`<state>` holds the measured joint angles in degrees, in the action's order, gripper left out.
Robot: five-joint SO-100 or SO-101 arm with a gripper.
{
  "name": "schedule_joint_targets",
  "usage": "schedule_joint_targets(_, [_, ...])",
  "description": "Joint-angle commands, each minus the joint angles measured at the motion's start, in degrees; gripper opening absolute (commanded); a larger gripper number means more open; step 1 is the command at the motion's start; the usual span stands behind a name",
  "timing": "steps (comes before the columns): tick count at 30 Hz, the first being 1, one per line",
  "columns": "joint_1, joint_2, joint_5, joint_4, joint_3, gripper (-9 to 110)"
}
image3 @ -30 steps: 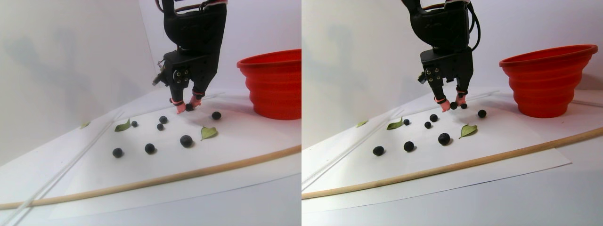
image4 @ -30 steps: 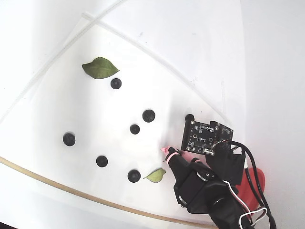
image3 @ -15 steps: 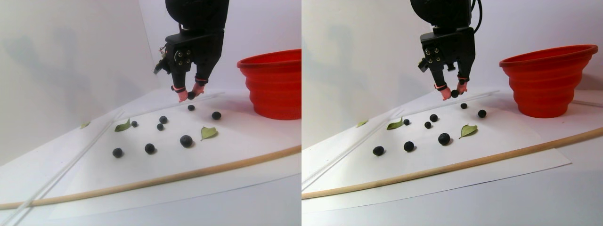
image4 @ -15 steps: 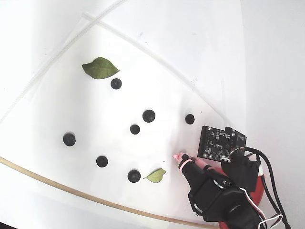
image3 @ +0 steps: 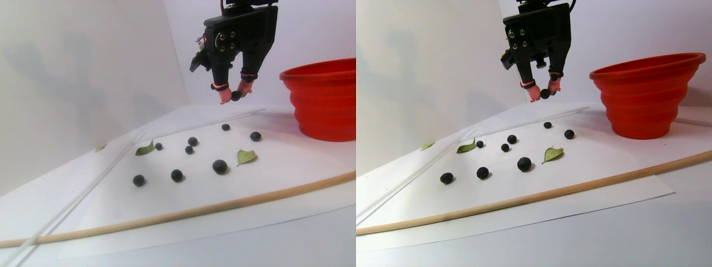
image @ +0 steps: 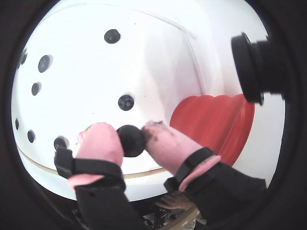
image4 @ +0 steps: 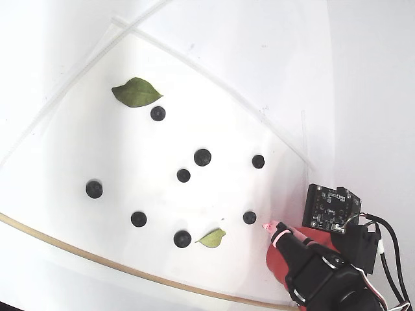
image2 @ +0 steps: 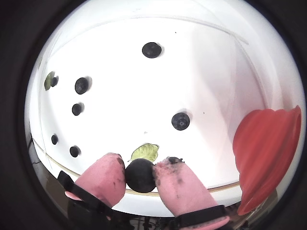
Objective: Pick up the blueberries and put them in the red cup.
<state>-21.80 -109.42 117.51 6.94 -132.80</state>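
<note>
The gripper (image2: 140, 176) is clenched on one berry (image2: 140, 175), pinched between its pink fingertips (image2: 104, 178) high above the white sheet (image3: 183, 192) — just beside the red cup (image3: 325, 100). The other blueberries (image3: 219, 166) lie scattered on the sheet, near two green leaves (image3: 245, 157), well apart from the cup.
</note>
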Motion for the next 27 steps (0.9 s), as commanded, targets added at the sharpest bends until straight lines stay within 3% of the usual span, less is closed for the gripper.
schedule_joint_targets(1, [-0.6, -7.5, 0.1, 0.5, -0.2, 10])
schedule_joint_targets(27, [-7.5, -18.9, 0.2, 11.2, 1.5, 10])
